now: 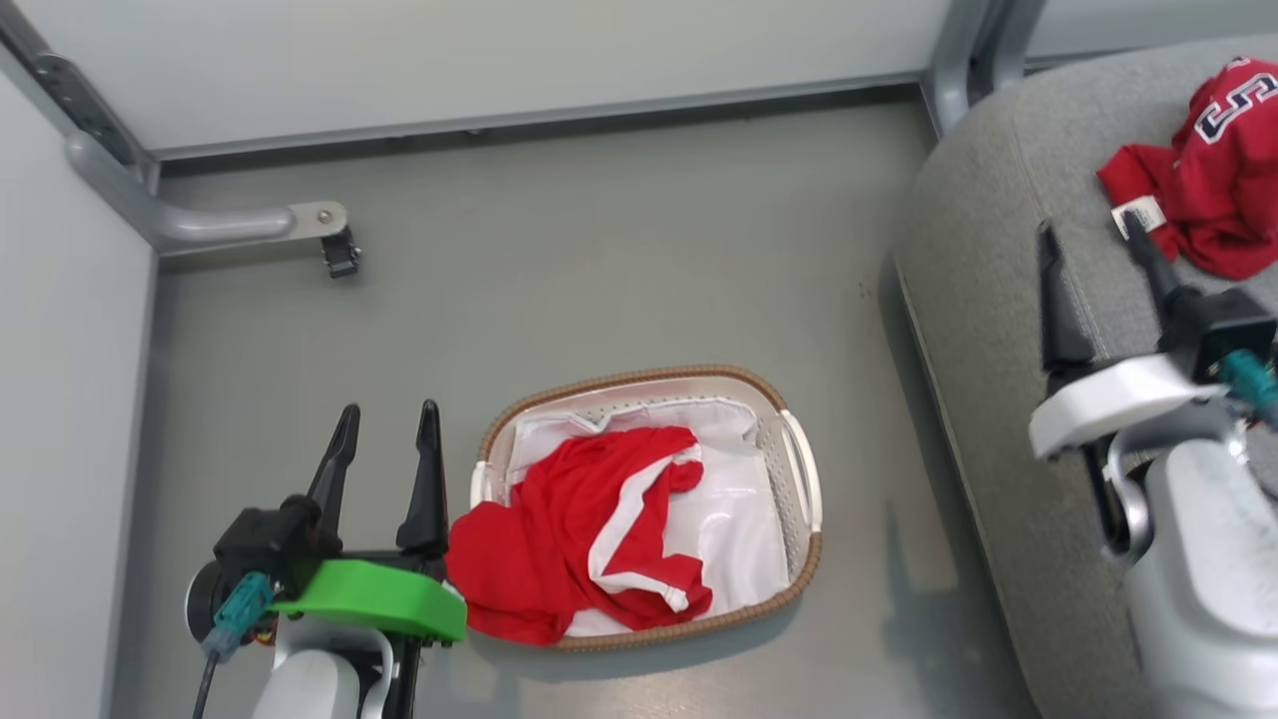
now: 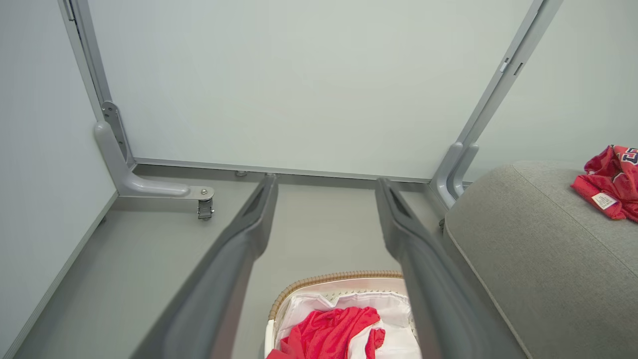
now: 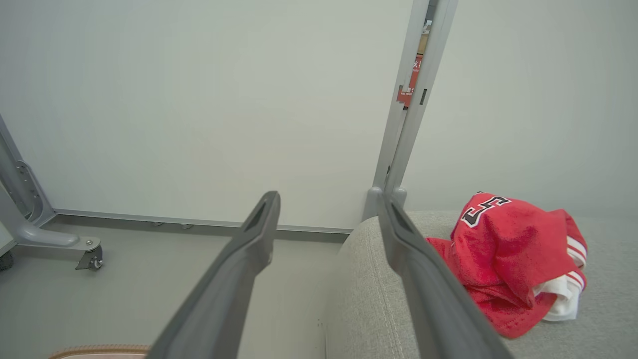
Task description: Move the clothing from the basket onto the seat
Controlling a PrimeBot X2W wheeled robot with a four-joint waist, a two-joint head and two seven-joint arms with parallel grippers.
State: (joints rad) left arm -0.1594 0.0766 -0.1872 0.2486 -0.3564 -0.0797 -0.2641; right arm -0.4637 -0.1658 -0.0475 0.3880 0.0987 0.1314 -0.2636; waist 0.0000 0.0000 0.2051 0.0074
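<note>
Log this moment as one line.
jersey on seat | shorts in basket, draped over rim | left gripper open, beside basket | right gripper open, near jersey

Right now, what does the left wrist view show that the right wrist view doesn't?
Left wrist, not right wrist: red shorts with a white stripe on the white sheet lining, and the left hand, open. Right wrist, not left wrist: a red sign behind the panel gap, and the right hand, open. Both: the grey fabric sofa cushion, the crumpled red jersey, the brown woven rim of the cream plastic basket.
</note>
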